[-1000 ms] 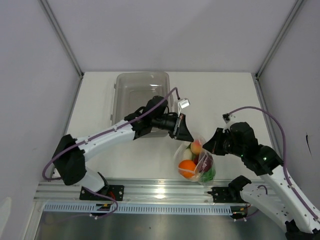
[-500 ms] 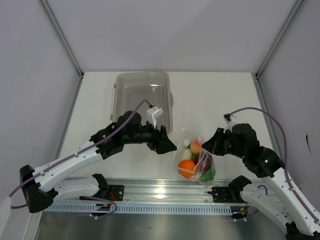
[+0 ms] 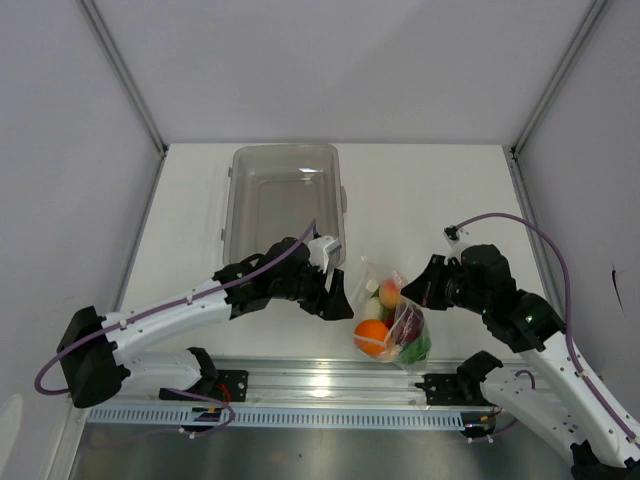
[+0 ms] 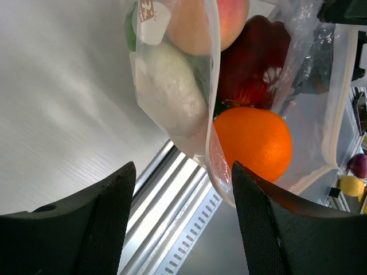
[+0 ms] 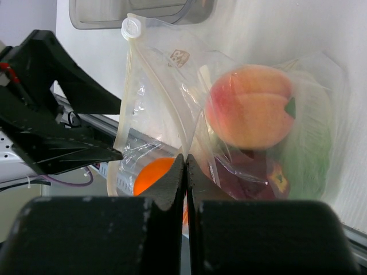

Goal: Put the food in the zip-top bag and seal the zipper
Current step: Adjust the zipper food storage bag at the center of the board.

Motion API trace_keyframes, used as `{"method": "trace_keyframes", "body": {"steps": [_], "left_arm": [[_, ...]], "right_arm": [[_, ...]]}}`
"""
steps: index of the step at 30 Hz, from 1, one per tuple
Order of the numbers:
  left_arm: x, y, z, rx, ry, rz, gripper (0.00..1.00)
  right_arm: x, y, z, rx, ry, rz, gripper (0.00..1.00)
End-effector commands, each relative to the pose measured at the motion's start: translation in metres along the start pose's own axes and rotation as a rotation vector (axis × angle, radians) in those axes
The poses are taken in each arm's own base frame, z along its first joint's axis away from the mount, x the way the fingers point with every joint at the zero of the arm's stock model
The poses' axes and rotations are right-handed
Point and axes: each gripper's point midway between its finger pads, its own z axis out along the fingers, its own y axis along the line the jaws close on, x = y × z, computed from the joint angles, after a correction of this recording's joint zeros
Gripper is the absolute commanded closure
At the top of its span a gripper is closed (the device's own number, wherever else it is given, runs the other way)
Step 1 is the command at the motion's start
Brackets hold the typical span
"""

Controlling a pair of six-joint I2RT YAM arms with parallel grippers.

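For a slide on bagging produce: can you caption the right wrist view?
Right pincer pinches the clear zip-top bag holding a peach and an orange.

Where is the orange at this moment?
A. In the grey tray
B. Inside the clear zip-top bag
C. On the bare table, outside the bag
B: the orange is seen through the plastic of the zip-top bag, lying beside the peach-coloured fruit and not in the grey tray.
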Motion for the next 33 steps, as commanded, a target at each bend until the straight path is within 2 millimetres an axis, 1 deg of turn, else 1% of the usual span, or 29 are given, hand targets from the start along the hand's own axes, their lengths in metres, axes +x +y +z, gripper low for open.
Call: {"method": "trace_keyframes", "body": {"steps": [1, 4, 6, 7, 8, 9, 10, 11, 12, 13, 16, 17, 19, 20, 21, 22, 23, 25, 26, 27, 28, 30, 31, 33], "left_arm": [[-0.017, -0.023, 0.006, 0.082, -0.033, 0.006, 0.3], [-0.022, -0.028, 0.013, 0.099, -0.012, 0.014, 0.32], [-0.025, -0.034, 0.02, 0.12, 0.012, 0.024, 0.39], [-0.025, -0.036, 0.022, 0.129, 0.023, 0.031, 0.45], [-0.028, -0.039, 0.022, 0.135, 0.027, 0.035, 0.55], [-0.029, -0.039, 0.024, 0.136, 0.033, 0.042, 0.6], [-0.036, -0.044, 0.026, 0.147, 0.035, 0.049, 0.67], [-0.035, -0.041, 0.026, 0.14, 0.052, 0.046, 0.87], [-0.037, -0.04, 0.027, 0.136, 0.057, 0.054, 0.97], [-0.043, -0.043, 0.026, 0.137, 0.048, 0.06, 0.99], [-0.052, -0.033, 0.021, 0.113, 0.038, 0.066, 0.99], [-0.06, -0.025, 0.018, 0.098, 0.023, 0.06, 0.99], [-0.064, -0.016, 0.012, 0.073, 0.031, 0.067, 0.99], [-0.077, -0.011, 0.007, 0.059, 0.009, 0.071, 0.99], [-0.077, -0.006, 0.005, 0.041, 0.019, 0.088, 1.0], [-0.083, 0.001, 0.002, 0.024, 0.013, 0.09, 0.99], [-0.095, -0.001, 0.001, 0.029, 0.003, 0.123, 0.99], [-0.098, 0.01, -0.001, 0.004, 0.028, 0.122, 0.99], [-0.108, 0.009, 0.0, 0.01, 0.027, 0.15, 0.99], [-0.109, 0.014, 0.001, 0.002, 0.043, 0.152, 0.99], [-0.11, 0.016, 0.0, -0.006, 0.058, 0.152, 0.99], [-0.115, 0.026, 0.004, -0.016, 0.072, 0.161, 0.99], [-0.118, 0.033, 0.004, -0.024, 0.072, 0.154, 0.99], [-0.118, 0.032, 0.006, 0.014, 0.085, 0.166, 0.99]], "right_arm": [[-0.014, 0.016, -0.007, -0.051, -0.043, -0.02, 1.0], [-0.014, 0.016, -0.007, -0.049, -0.041, -0.025, 1.0], [-0.015, 0.018, -0.007, -0.054, -0.042, -0.03, 1.0], [-0.016, 0.019, -0.007, -0.059, -0.042, -0.033, 1.0], [-0.018, 0.021, -0.006, -0.062, -0.04, -0.032, 1.0], [-0.017, 0.024, -0.006, -0.072, -0.031, -0.034, 1.0], [-0.019, 0.026, -0.006, -0.083, -0.03, -0.042, 1.0], [-0.021, 0.029, -0.004, -0.089, -0.028, -0.046, 1.0], [-0.022, 0.032, -0.004, -0.098, -0.024, -0.048, 1.0], [-0.024, 0.035, -0.003, -0.109, -0.027, -0.056, 1.0], [-0.028, 0.042, 0.002, -0.131, -0.015, -0.066, 1.0], [-0.029, 0.045, 0.003, -0.141, -0.011, -0.069, 1.0], [-0.03, 0.051, 0.01, -0.168, 0.006, -0.07, 1.0], [-0.03, 0.054, 0.012, -0.177, 0.012, -0.068, 1.0], [-0.029, 0.055, 0.017, -0.182, 0.026, -0.067, 1.0], [-0.03, 0.061, 0.019, -0.204, 0.028, -0.065, 1.0], [-0.031, 0.064, 0.021, -0.214, 0.029, -0.065, 1.0], [-0.03, 0.072, 0.029, -0.24, 0.044, -0.068, 1.0], [-0.03, 0.075, 0.032, -0.247, 0.05, -0.061, 1.0], [-0.031, 0.08, 0.035, -0.261, 0.049, -0.066, 1.0], [-0.028, 0.084, 0.04, -0.267, 0.067, -0.07, 1.0], [-0.03, 0.089, 0.047, -0.274, 0.064, -0.076, 1.0], [-0.028, 0.09, 0.053, -0.269, 0.077, -0.077, 1.0], [-0.031, 0.095, 0.06, -0.281, 0.075, -0.08, 1.0]]}}
